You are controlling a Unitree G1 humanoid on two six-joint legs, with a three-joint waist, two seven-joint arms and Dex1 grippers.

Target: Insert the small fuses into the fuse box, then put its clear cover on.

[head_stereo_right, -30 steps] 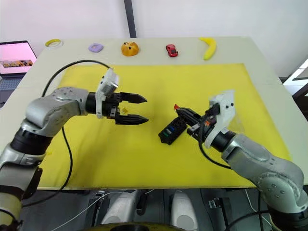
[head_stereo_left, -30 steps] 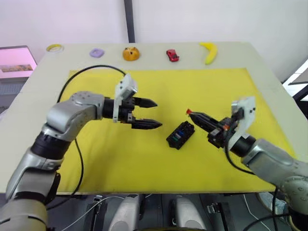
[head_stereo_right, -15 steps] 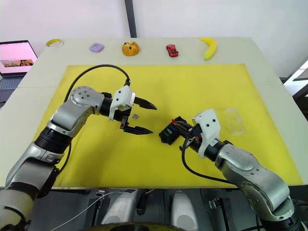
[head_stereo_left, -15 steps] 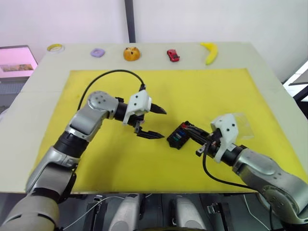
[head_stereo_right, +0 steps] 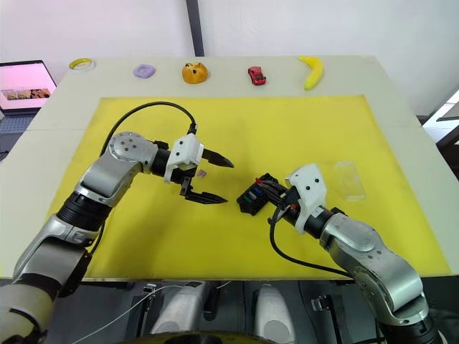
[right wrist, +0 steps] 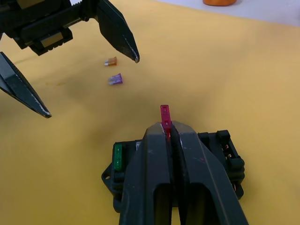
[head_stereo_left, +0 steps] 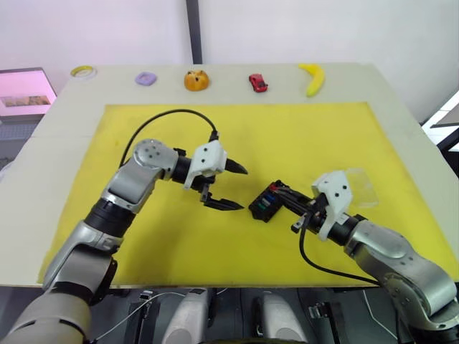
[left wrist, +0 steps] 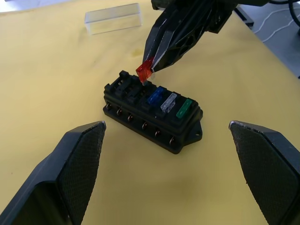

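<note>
Red fuse is pinched in your right gripper over the fuse box; three fuses sit inside, two loose fuses lie at its 10 o'clock, the clear cover waits, and your left gripper is spread apart.

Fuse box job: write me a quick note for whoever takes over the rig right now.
Right tool: shut on a red fuse, poised over the fuse box at an empty slot.
Left tool: open, empty, beside the box.
Done: blue, clear and green fuses sit in the box.
Left: seat the red fuse, fetch the brown fuse and purple fuse lying on the yellow mat, then fit the clear cover lying apart from the box.
</note>
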